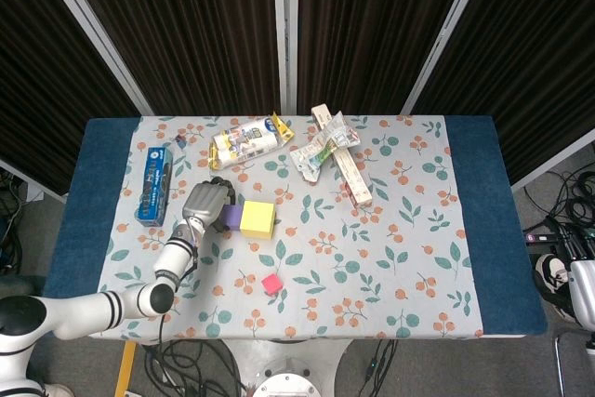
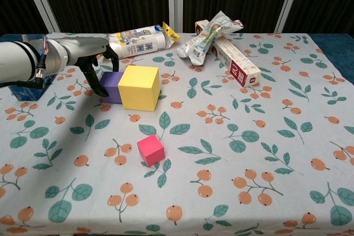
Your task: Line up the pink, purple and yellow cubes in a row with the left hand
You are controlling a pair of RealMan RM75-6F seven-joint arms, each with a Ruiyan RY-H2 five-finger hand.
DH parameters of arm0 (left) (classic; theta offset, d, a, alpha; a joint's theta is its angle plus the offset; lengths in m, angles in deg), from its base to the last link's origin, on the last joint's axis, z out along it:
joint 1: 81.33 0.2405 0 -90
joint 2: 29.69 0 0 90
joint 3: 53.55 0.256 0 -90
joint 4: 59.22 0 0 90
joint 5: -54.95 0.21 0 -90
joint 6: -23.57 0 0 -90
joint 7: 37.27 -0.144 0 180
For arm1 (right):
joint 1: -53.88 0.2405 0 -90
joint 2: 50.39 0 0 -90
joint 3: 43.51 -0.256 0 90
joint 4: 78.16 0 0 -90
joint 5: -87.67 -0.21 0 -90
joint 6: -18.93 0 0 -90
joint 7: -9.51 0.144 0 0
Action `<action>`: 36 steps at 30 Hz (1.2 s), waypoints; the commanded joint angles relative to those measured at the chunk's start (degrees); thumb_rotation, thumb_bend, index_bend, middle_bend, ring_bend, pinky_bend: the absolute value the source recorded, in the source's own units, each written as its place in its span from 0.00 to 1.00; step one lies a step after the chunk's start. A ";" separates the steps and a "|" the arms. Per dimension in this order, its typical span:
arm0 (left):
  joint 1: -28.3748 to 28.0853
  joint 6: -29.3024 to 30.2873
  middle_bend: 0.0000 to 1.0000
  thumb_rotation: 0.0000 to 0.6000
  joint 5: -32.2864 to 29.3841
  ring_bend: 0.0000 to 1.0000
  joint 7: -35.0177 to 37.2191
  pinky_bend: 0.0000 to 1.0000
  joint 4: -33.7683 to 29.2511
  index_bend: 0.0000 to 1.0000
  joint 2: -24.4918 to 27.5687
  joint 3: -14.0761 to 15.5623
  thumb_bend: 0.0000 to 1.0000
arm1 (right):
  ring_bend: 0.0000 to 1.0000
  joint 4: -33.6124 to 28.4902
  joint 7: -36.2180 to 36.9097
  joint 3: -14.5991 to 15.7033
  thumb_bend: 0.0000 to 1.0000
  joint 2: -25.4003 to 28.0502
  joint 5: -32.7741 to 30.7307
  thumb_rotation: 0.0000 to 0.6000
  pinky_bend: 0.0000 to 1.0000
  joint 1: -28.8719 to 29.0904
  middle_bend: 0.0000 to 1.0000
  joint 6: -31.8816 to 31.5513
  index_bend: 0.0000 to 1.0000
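Leftmost, the left hand (image 2: 91, 56) curls its fingers around the purple cube (image 2: 112, 86), half hidden against the yellow cube (image 2: 139, 87) at its 3 o'clock. Apart, the pink cube (image 2: 151, 150) sits toward 6 o'clock.

Floral tablecloth (image 2: 265, 153), blue box (image 1: 153, 184) at left, white snack bag (image 2: 138, 41), crumpled wrapper (image 2: 209, 38) lying across long carton (image 2: 238, 63) (far side)
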 commanded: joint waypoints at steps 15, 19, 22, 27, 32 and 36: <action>-2.58 -0.78 0.24 1.00 -4.58 0.15 -1.66 0.26 -0.80 0.32 -0.17 1.70 0.22 | 0.13 0.74 0.78 -0.10 0.24 -0.03 -0.42 1.00 0.22 -0.27 0.17 -0.01 0.06; -2.76 -0.04 0.20 1.00 -4.39 0.13 -1.97 0.25 -2.96 0.23 1.09 2.14 0.22 | 0.13 0.94 1.04 -0.14 0.24 -0.09 -0.33 1.00 0.22 -0.37 0.17 -0.26 0.06; -2.53 0.96 0.15 1.00 -3.45 0.11 -1.78 0.25 -5.35 0.18 2.56 2.42 0.22 | 0.13 1.08 1.26 -0.15 0.24 -0.12 -0.22 1.00 0.22 -0.49 0.17 -0.54 0.06; -0.18 5.38 0.13 1.00 2.21 0.11 -0.21 0.25 -12.26 0.16 7.37 3.27 0.23 | 0.13 1.21 1.61 -0.25 0.24 -0.07 0.08 1.00 0.22 -0.51 0.17 -0.89 0.06; 3.95 9.80 0.13 1.00 10.99 0.11 3.55 0.25 -19.34 0.18 12.78 5.08 0.22 | 0.13 1.24 1.75 -0.17 0.24 -0.18 0.57 1.00 0.22 -0.57 0.17 -1.24 0.06; 7.19 12.01 0.15 1.00 23.95 0.11 8.23 0.25 -22.86 0.23 15.78 8.44 0.22 | 0.13 1.18 1.74 -0.15 0.24 -0.31 0.97 1.00 0.22 -0.54 0.17 -1.48 0.06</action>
